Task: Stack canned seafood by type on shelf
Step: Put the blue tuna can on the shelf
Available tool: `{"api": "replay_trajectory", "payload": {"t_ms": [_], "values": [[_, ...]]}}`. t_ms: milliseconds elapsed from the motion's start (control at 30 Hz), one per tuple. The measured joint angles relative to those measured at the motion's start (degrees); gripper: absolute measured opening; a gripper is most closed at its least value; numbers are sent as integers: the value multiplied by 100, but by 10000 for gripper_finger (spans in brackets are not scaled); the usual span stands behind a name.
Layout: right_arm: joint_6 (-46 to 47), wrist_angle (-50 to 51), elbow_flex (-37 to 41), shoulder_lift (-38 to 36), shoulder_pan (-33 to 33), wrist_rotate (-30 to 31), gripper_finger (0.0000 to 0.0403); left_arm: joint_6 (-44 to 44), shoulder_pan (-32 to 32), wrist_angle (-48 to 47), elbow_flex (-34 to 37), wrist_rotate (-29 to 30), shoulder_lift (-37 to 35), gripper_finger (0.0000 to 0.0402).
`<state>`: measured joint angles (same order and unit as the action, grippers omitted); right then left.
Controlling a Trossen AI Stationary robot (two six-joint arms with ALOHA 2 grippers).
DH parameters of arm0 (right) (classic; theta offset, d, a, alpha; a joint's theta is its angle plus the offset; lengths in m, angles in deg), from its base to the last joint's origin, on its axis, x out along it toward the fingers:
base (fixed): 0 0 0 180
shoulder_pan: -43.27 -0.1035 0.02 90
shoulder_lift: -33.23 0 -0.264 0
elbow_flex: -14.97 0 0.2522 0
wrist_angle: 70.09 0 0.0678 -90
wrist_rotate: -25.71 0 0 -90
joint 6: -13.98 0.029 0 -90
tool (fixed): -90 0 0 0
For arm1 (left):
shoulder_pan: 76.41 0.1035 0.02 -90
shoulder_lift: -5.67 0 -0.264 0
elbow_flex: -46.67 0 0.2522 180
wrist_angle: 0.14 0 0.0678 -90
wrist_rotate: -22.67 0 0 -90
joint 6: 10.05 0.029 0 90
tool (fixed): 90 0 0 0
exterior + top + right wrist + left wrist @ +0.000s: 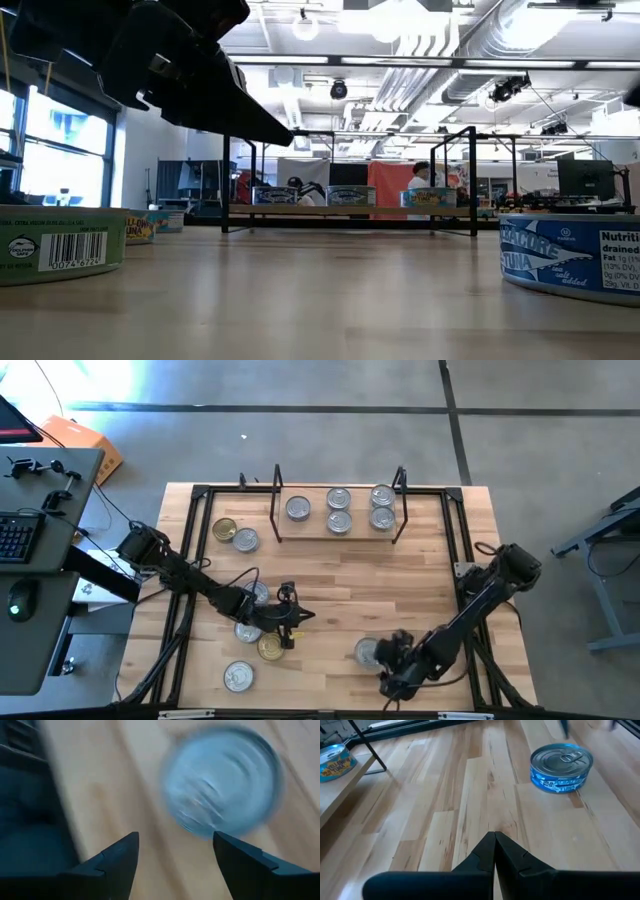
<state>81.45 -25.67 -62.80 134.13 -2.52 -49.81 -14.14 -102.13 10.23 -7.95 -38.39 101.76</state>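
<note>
The shelf (338, 532) stands at the table's far edge with several silver-lidded tins (339, 509) on its board. Loose tins lie on the table's left half: a gold one (224, 530) and a silver one (245, 540) far left, and a gold one (270, 648) and silver ones (238, 676) near the front. My left gripper (305, 616) (495, 840) is shut and empty above bare wood at mid-table. My right gripper (388, 662) (175, 840) is open just short of a blue-walled silver tin (367, 651) (222, 780) (561, 767), which rests flat on the table.
The table's black frame (455, 540) runs around the wooden top. In the low view a green-labelled tin (60, 250) sits near left and the blue tin (575, 255) near right, with the shelf (350, 212) beyond. Bare wood lies between the shelf and the grippers.
</note>
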Motion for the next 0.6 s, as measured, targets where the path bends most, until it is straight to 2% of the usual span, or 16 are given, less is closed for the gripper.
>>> {"api": "replay_trajectory", "payload": {"t_ms": [67,133,300,367,467,600], "values": [[111,441,0,156,-7,224,248,-12,2,36,0,-2,0,0],[111,710,1,327,115,720,248,-13,2,106,0,-3,0,0],[-36,614,4,610,707,2622,248,82,-14,464,-4,-63,0,0],[-289,454,0,593,906,3073,248,186,-35,556,-4,-283,0,0],[-726,452,0,570,1035,3057,248,226,-25,648,-6,-530,0,0],[-1269,503,6,613,1053,2420,247,-27,317,508,-9,-581,0,0]]}}
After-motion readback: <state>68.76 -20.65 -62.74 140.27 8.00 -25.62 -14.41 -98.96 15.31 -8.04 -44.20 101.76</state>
